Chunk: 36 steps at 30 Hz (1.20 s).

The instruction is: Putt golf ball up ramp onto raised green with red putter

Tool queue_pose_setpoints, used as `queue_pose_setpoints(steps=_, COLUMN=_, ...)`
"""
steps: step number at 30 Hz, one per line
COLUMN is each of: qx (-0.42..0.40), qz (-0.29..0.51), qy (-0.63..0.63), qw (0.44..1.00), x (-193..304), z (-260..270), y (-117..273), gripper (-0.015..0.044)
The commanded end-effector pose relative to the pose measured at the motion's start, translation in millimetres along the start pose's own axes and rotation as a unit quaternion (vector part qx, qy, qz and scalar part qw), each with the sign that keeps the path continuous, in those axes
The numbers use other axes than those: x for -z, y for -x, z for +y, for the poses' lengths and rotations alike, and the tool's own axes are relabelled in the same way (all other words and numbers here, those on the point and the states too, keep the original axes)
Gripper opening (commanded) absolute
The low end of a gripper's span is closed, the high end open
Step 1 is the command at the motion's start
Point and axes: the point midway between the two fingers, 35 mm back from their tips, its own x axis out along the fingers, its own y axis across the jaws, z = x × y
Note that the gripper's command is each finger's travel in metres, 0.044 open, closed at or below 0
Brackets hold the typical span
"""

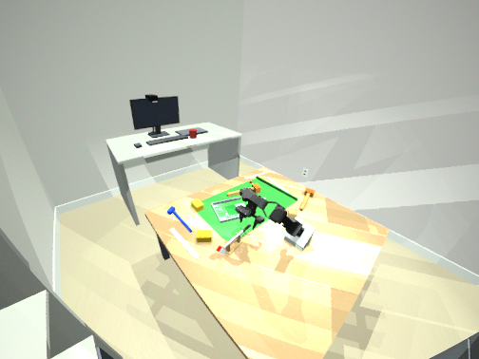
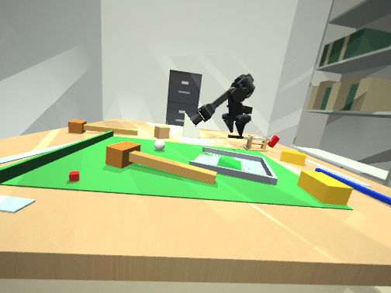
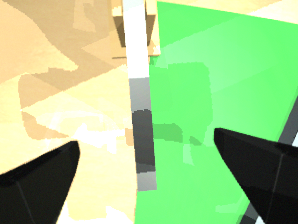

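1. The end effector [image 2: 237, 128] hangs open and empty, its dark angular fingers on either side of the putter's grip.
2. The red putter [image 2: 256, 140], a slim rod with a blocky red head, rests on a small wooden stand at the flat green mat [image 2: 116, 174] edge.
3. The white round golf ball [image 2: 159, 145] sits on the mat.

The mat [image 2: 155, 176] was bright green; on it lay a white ball [image 2: 159, 145] and small red cube [image 2: 74, 176].

The counter [image 2: 155, 232] looks like pale wood grain; on it, a matt green mat [image 2: 116, 178] bears a wooden mallet [image 2: 155, 160].
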Motion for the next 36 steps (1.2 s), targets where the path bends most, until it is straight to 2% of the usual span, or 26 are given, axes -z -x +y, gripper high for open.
queue_pose_setpoints(steps=1, qx=-0.002, qz=-0.003, qy=-0.004, qw=1.0, x=2.8, z=2.2, y=-12.4, gripper=0.044)
queue_pose_setpoints(steps=31, qx=-0.002, qz=-0.004, qy=-0.004, qw=1.0, x=10.9, z=2.7, y=-45.8, gripper=0.044)
queue_pose_setpoints(steps=36, qx=0.0, qz=-0.003, qy=0.001, qw=1.0, x=9.5, z=0.6, y=-43.2, gripper=0.0309)
